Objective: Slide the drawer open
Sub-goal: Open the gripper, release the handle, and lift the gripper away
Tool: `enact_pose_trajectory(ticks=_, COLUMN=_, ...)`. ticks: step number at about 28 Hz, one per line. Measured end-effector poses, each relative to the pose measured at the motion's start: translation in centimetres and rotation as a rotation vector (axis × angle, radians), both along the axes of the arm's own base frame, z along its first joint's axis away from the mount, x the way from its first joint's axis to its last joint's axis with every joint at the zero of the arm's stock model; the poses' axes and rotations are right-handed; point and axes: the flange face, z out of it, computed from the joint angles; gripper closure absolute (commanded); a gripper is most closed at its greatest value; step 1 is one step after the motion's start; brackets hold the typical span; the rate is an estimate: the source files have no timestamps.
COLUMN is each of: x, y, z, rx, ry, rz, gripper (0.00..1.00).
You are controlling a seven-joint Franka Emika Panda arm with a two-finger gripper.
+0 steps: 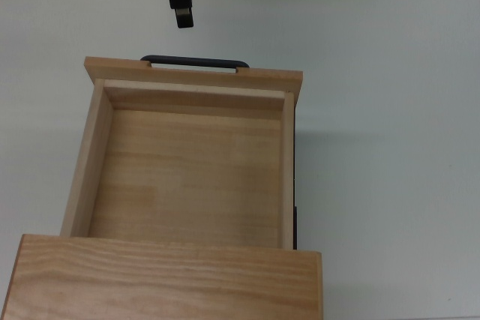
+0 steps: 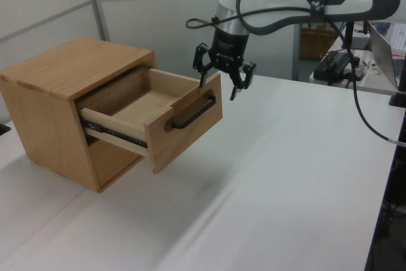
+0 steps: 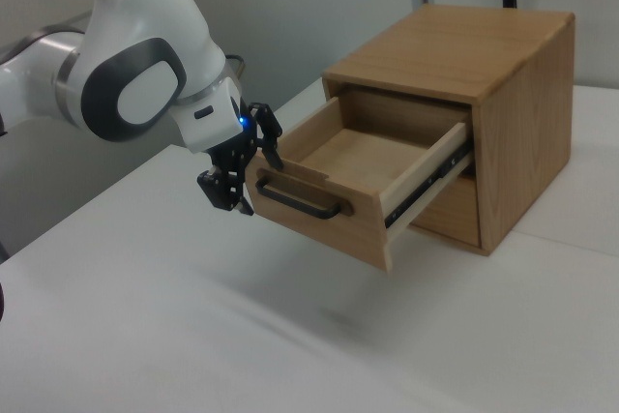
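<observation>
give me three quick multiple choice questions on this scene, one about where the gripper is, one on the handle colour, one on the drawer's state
1. Where is the gripper relative to the handle?
A. Clamped on the bar
B. Clear of the bar, a little away from the front panel
C. Inside the tray

2. What colour is the handle?
A. Black
B. Silver
C. Red

3. What state is the drawer in?
A. Fully shut
B. Pulled out, nothing inside
C. Pulled out, full of tools

Answers:
1. B, the left view shows the spread fingers off the bar, and the top view shows table between gripper and handle.
2. A, the bar is black against the light wood in every view.
3. B, the tray juts from the cabinet on its rails and its wooden floor is bare.
</observation>
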Motion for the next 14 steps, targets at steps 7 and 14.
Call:
enact_pose_trajectory(ticks=7, x=-1.4, y=0.3, z=-1.0, rx=-0.075, ry=0.126, rz=0.301, gripper=0.0)
enact_pose_trajectory(ticks=14, x=-1.8, y=0.5, z=-1.3, rx=-0.13, ry=0.142, rz=0.618, gripper=0.0)
